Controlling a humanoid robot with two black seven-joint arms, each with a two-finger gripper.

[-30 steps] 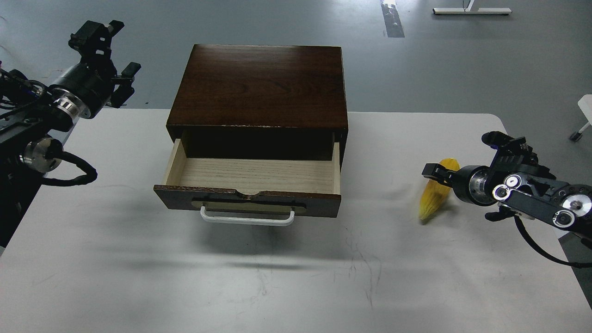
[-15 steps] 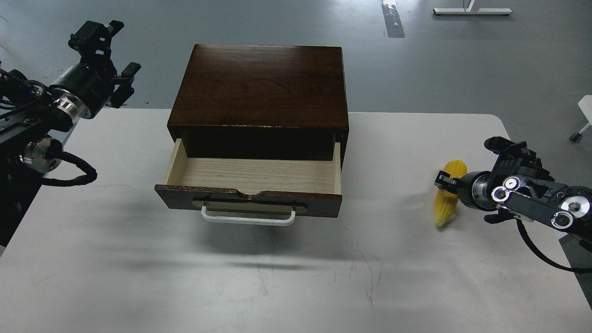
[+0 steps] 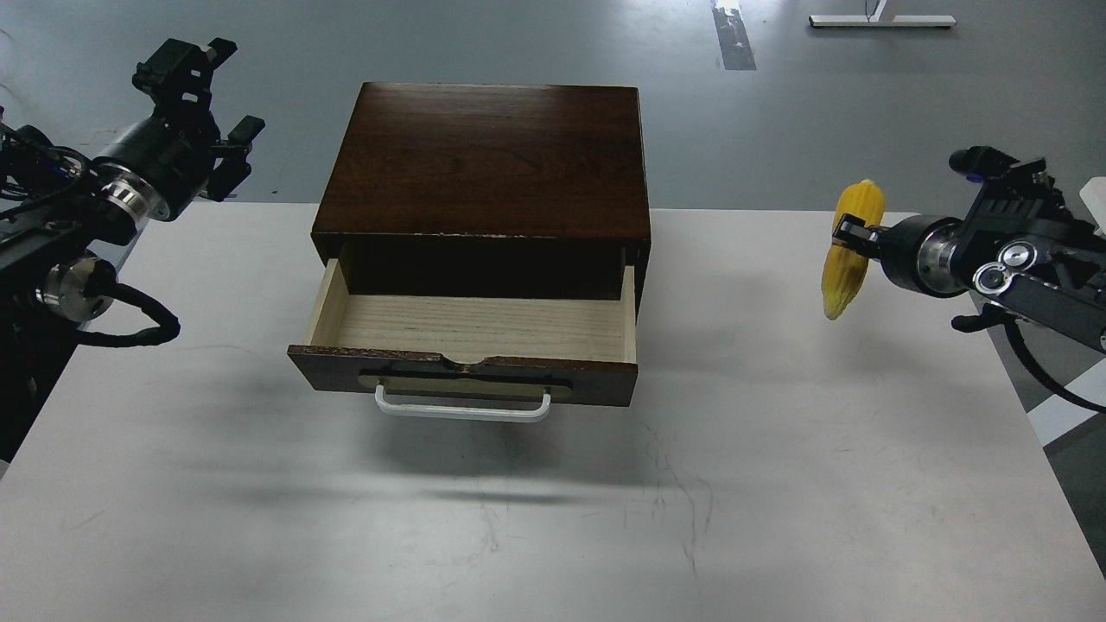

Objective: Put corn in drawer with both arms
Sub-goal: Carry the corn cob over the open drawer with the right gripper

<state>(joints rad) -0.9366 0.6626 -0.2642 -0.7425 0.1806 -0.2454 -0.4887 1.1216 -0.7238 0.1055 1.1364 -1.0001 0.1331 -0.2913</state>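
Counter [image 3: 518, 536]: the near part of the white top is bare apart from faint scuffs, which leaves open room in front of the drawer.
Handle [image 3: 462, 408]: the white bar hangs on the drawer front, facing the robot; nothing grips it, and as I judge it the pulling step is done.
Drawer [image 3: 475, 326]: it stands pulled out of the dark brown wooden box, its pale wood floor showing and holding nothing, so the opening faces up to take a thing lowered from above.
Corn [image 3: 851, 250]: the yellow cob hangs clear of the counter at the right, well apart from the drawer, thick end up and tapered tip down. It sits nearly upright because it is pinched across its middle from the side.
Right tool [image 3: 851, 240]: its fingers are closed across the corn from the right and carry its whole weight. The arm slants down from the right edge, high enough, I judge, to pass over the drawer's side wall.
Left tool [image 3: 186, 65]: raised beyond the counter's far left corner, well away from the box and holding nothing; its fingers are spread. It seems parked there to keep the way clear.
Box [image 3: 488, 155]: its closed top covers the drawer's rear, so only the pulled-out front part can receive the cob.
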